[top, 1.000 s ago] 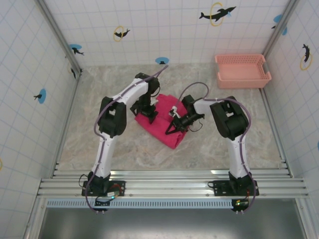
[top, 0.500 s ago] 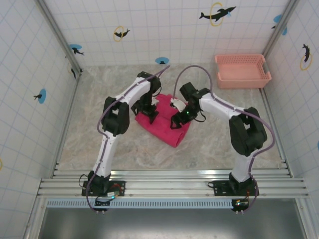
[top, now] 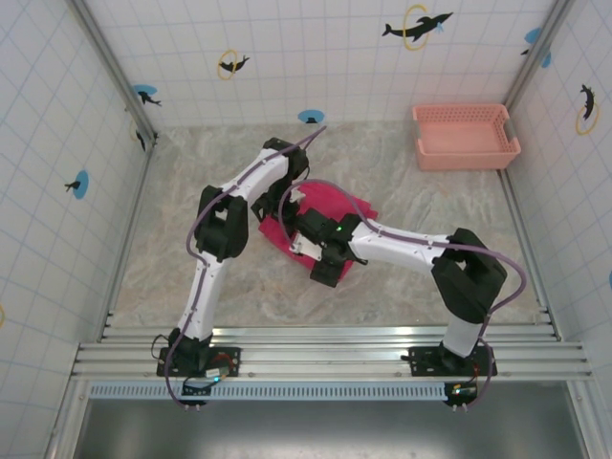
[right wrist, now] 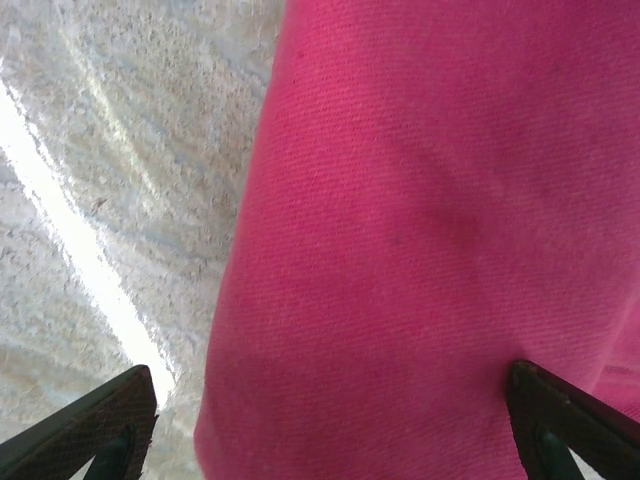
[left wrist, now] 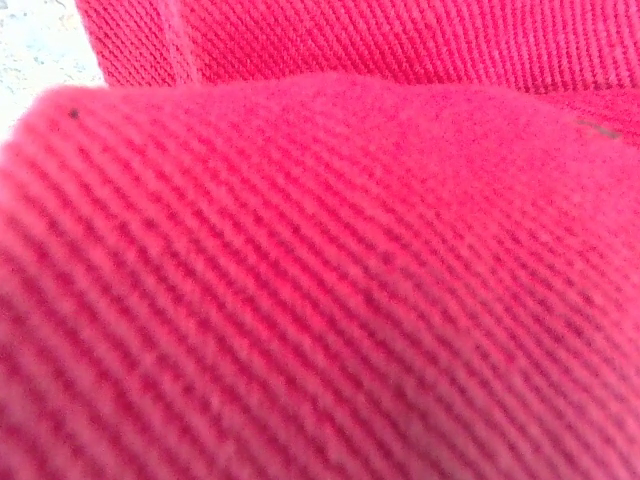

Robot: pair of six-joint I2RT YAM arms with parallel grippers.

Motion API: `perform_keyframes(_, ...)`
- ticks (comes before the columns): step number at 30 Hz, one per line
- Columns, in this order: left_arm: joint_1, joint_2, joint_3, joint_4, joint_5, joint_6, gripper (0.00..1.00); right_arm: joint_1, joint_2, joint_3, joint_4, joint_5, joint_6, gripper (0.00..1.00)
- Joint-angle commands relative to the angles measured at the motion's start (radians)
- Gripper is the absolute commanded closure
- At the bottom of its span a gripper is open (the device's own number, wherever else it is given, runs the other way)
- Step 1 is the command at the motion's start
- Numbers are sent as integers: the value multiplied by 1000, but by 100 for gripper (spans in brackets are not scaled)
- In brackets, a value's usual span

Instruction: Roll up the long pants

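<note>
In the middle of the table [top: 191, 249], the pants [top: 339, 204] lie as a folded red bundle set slantwise. Both arms reach over it, so you cannot be sure of its long axis from above.

Your right gripper [right wrist: 330, 425] sits at the bundle's near edge. In its wrist view the fingertips stand far apart at the two bottom corners and hold nothing. The cloth's rounded edge runs forward between them, with bare table to the left. The cloth therefore lies straight below and ahead of that gripper, a little to its right.

Your left gripper [top: 271, 212] is at the bundle's left side, so close that its wrist view gives blurred ribbed weave. Its jaws are spread wide, and you cannot tell whether cloth sits between them.

The right arm looks better placed on an edge for the next roll. You can read no label, brand or writing on the pants.
</note>
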Motion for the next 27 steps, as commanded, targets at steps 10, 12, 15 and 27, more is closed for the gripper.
perform_keyframes(10,2,-1,-89,47,-52,53,4,70,197,6,98,170,-54,12)
perform_keyframes(12,0,-13,-105,48,-52,68,4,74,239,11,115,203,-87,15)
perform_keyframes(15,2,-32,-124,49,-45,81,4,36,288,39,99,141,-83,41)
perform_keyframes(27,111,-284,-120,58,-53,48,3,-109,233,208,-185,-630,-124,77)
